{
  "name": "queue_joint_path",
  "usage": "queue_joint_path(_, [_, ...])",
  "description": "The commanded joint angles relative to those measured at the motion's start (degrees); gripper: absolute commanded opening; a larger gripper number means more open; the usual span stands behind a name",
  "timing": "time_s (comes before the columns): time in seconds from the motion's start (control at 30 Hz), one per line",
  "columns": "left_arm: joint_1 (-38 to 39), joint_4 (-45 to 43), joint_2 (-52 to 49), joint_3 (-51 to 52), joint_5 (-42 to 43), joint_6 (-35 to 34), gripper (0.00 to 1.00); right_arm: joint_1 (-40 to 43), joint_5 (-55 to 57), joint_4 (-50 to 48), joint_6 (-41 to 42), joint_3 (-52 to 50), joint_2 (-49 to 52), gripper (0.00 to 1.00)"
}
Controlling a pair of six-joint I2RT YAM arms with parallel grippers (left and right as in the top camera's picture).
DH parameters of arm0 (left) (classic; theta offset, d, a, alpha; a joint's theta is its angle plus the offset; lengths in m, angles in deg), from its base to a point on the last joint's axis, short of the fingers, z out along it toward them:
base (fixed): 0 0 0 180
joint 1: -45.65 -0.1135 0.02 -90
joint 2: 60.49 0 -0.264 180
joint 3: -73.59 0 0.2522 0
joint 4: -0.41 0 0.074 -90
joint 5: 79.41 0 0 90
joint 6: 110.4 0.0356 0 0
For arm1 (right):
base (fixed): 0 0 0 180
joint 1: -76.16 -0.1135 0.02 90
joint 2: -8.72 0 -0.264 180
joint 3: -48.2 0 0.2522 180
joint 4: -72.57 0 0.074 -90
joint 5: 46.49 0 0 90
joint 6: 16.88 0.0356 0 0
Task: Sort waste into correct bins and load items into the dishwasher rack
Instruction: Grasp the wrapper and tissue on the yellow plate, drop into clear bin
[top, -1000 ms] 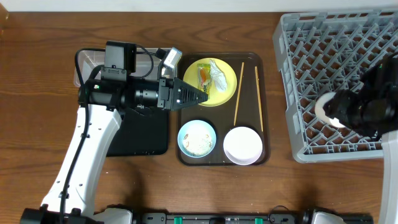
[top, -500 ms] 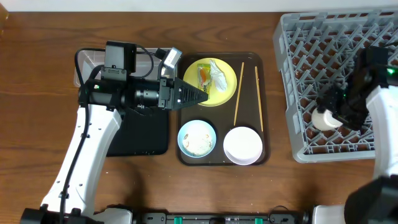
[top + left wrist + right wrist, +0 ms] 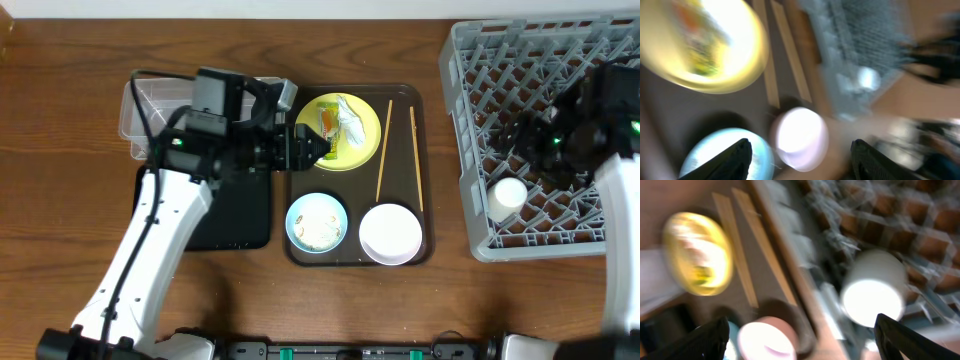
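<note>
I've got the left jaws spread wide and empty, fingers (image 3: 737, 157) framing a smeared view; overhead they hang at the left rim of the yellow plate (image 3: 352, 155), which carries the snack wrapper (image 3: 327, 121) and crumpled paper (image 3: 350, 118). Right jaws gape too, gripping nothing, above the grey rack (image 3: 500, 60). The white cup (image 3: 507, 196) sits in the rack near the corner closest to the brown tray (image 3: 400, 120), tilted, I think, though the blur is heavy. Chopsticks (image 3: 383, 150), the blue bowl (image 3: 291, 222) with rice grains (image 3: 318, 230), and the white bowl (image 3: 390, 233) lie on that tray. The clear tub (image 3: 150, 100) and black tray (image 3: 235, 215) sit left of it on the desk (image 3: 60, 150).
</note>
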Motion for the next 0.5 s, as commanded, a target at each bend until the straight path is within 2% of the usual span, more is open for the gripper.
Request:
queue_joint_path(0.0, [2.8,-3.7,-3.5,-1.3,-22.9,-0.8,0.66,-2.2,-8.6,-2.6,-2.6,1.1,-6.8,0.94])
queue_joint_path(0.2, [4.0,-6.3,-18.1,-8.2,-23.8,1.9,0.64,-6.9,-8.7,-4.8,-2.6,1.1,-12.2,0.98])
queue_joint_path(0.47, [5.4,-7.7,-33.1,-15.1,-27.0,3.5,0.61,-11.6,-8.5,-4.6,-2.6,1.0,-11.2,0.98])
